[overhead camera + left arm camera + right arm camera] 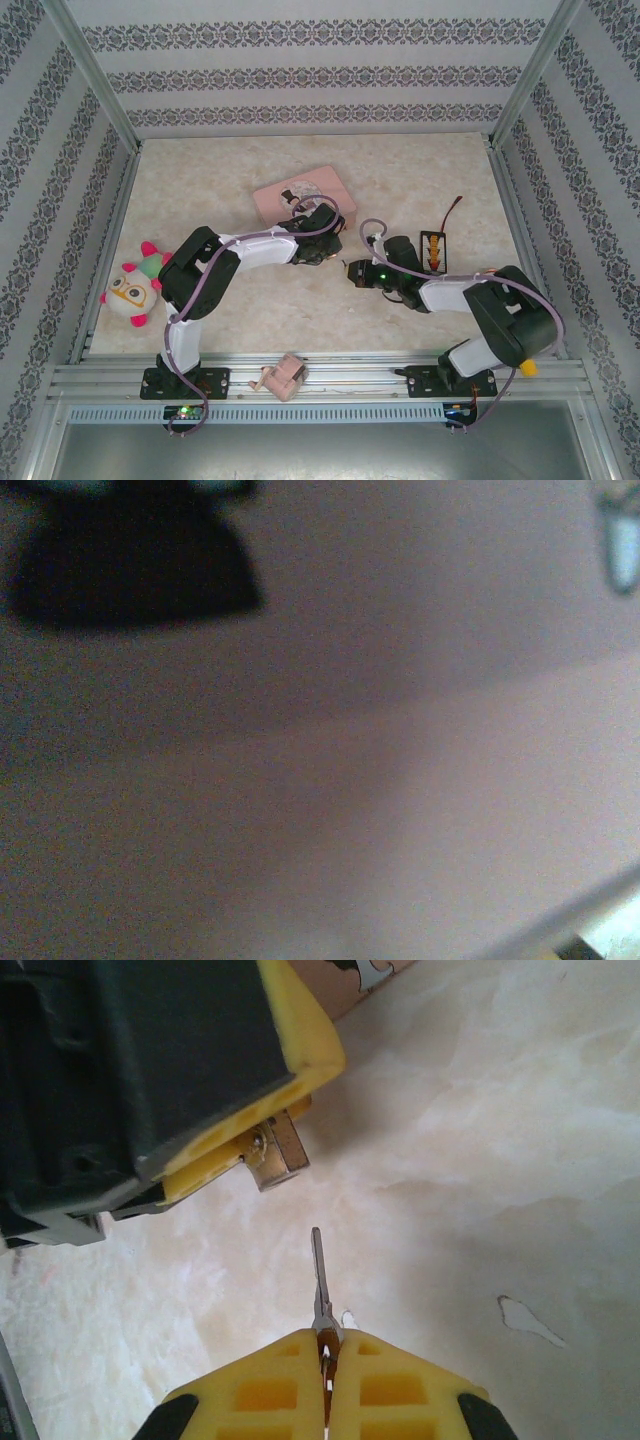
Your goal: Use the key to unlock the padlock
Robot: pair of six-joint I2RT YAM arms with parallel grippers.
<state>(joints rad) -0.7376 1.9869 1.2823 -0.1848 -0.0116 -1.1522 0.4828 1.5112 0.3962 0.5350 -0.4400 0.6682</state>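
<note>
In the right wrist view my right gripper (326,1338) is shut on the key (317,1270). Its thin metal blade sticks straight out past the yellow fingertips. The small brass padlock (275,1152) lies a short gap ahead of the key tip, clamped between the yellow fingers of my left gripper (250,1130), with its bottom end facing the key. From above, the left gripper (325,248) and right gripper (352,270) meet nose to nose at the table's middle. The key tip and the padlock are apart.
The pink tin (300,192) lies just behind the left gripper and shows as a blurred pink surface (400,780) in the left wrist view. A plush toy (135,290) sits far left. A black holder (433,250) lies right of centre. A pink block (283,378) rests on the front rail.
</note>
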